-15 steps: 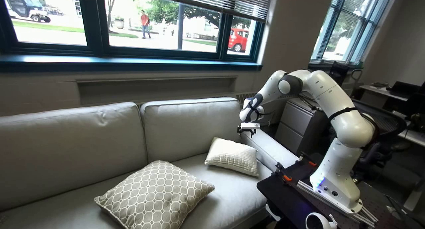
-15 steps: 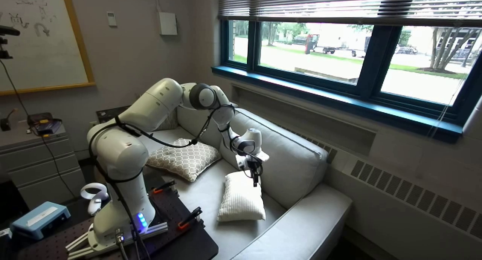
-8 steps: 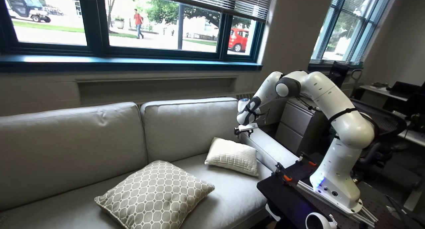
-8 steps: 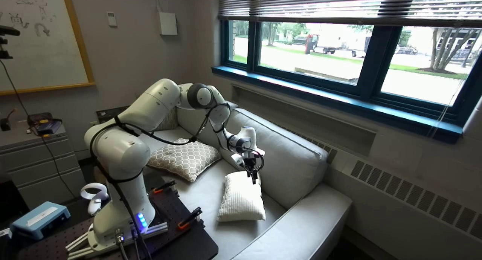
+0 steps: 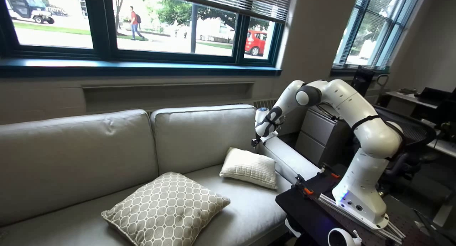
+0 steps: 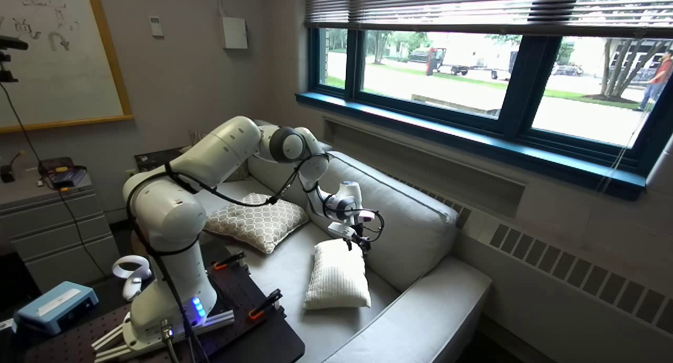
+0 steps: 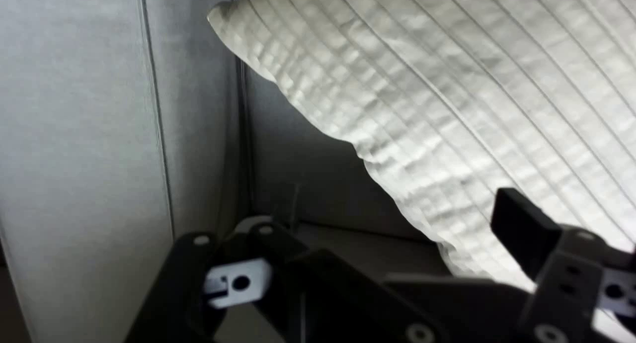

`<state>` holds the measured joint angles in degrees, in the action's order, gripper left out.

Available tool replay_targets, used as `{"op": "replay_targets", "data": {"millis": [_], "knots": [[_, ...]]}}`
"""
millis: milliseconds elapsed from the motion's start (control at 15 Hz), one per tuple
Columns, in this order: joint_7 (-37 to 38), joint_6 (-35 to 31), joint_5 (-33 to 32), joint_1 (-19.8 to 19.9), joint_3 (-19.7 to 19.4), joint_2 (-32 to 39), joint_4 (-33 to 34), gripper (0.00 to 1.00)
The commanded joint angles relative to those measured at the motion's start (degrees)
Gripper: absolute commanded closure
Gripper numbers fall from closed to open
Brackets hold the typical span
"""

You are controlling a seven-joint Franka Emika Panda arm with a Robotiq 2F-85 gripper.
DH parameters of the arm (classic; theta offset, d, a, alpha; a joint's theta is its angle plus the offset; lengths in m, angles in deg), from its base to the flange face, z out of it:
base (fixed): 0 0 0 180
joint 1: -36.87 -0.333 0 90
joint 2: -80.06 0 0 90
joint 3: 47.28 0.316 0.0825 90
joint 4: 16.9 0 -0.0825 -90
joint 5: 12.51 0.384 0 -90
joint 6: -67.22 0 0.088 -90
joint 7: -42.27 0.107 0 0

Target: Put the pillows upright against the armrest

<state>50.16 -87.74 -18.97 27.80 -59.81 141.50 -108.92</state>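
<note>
The white pillow lies tilted on the sofa seat, its low end near the armrest; its ribbed cover fills the upper right of the wrist view. Flat on the seat, further from the armrest, is the larger lattice pillow, also visible in an exterior view. My gripper hovers by the white pillow's back edge, close to the back cushion. Its fingers stand wide apart with nothing between them; one black fingertip overlaps the white cover. Whether it touches the cloth I cannot tell.
Grey back cushions rise directly behind the gripper. The arm's base stands on a dark table with clamps along the seat's front. A brownish cushion shows partly behind the arm.
My gripper has turned and tilted, and has come slightly lower toward the white pillow's back edge. Both pillows lie as before.
</note>
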Motion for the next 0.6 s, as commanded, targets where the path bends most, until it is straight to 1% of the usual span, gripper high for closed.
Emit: {"op": "replay_targets", "data": {"millis": [0, 333, 533], "knots": [[-12.01, -0.31, -2.12, 8.00, 6.50, 6.96, 11.33, 0.00], [-31.94, 2.75, -1.46, 18.47, 17.83, 17.98, 25.69, 0.00], [-43.72, 7.70, -0.31, 22.75, 24.49, 24.83, 33.58, 0.00]]}}
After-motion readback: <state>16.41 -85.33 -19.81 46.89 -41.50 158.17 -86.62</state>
